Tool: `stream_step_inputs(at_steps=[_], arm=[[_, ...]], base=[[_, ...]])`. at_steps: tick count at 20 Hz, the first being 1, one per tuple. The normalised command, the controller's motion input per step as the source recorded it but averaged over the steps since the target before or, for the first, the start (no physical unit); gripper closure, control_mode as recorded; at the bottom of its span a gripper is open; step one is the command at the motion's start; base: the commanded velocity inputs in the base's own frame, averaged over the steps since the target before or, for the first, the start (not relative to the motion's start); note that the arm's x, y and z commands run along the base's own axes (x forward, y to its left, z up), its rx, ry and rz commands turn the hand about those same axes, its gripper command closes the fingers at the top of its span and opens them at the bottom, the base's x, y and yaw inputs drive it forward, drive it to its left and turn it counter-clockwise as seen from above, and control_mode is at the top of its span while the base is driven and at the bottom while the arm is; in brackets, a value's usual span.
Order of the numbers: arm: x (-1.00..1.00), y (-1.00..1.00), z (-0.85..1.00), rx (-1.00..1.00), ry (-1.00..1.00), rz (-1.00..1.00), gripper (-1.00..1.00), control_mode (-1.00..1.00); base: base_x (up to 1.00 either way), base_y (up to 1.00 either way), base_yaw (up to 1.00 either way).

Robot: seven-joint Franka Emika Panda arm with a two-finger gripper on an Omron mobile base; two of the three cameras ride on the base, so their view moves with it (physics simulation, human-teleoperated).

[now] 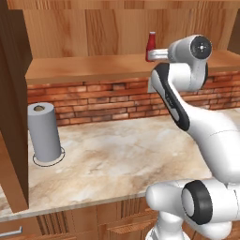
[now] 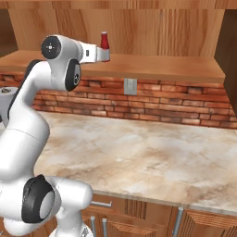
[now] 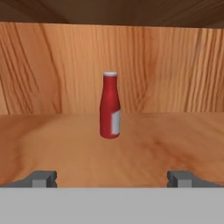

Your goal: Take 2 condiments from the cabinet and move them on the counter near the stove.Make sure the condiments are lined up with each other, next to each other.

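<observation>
A slim red bottle [image 3: 110,106] with a pale cap, one of the condiments, stands upright on the plank shelf of the wooden cabinet [image 3: 61,148]. My gripper [image 3: 112,179] is open, level with the shelf and pointing straight at the bottle, a short way in front of it with nothing between its fingertips [image 3: 43,178]. From the base cameras the red bottle [image 1: 151,44] [image 2: 104,40] shows just above and beyond the gripper [image 1: 149,56] [image 2: 107,54], on the cabinet shelf [image 1: 93,68] [image 2: 166,66]. The beige marbled counter [image 1: 117,154] [image 2: 152,148] lies below.
A grey paper towel roll [image 1: 44,133] stands at the counter's left. A thick cabinet side panel [image 1: 11,117] hangs near the left edge, another panel [image 2: 230,51] at the right. A brick backsplash [image 2: 185,104] with a wall outlet [image 2: 130,86] runs behind the counter.
</observation>
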Motion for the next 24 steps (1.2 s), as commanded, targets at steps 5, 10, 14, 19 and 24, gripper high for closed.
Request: stream_step_inputs(at_steps=[5,10,14,19,24], arm=[[0.43,0.00,0.00,0.00,0.00,0.00,-1.00,-1.00],[0.41,0.00,0.00,0.00,0.01,0.00,-1.00,-1.00],[0.40,0.00,0.00,0.00,0.00,0.00,-1.00,-1.00],[0.34,0.00,-0.02,0.00,0.00,0.00,-1.00,-1.00],[0.26,0.00,-0.09,0.00,0.00,0.00,-1.00,-1.00]], base=[[0.00,0.00,0.00],[0.00,0.00,0.00],[0.00,0.00,0.00],[0.00,0.00,0.00],[0.00,0.00,0.00]])
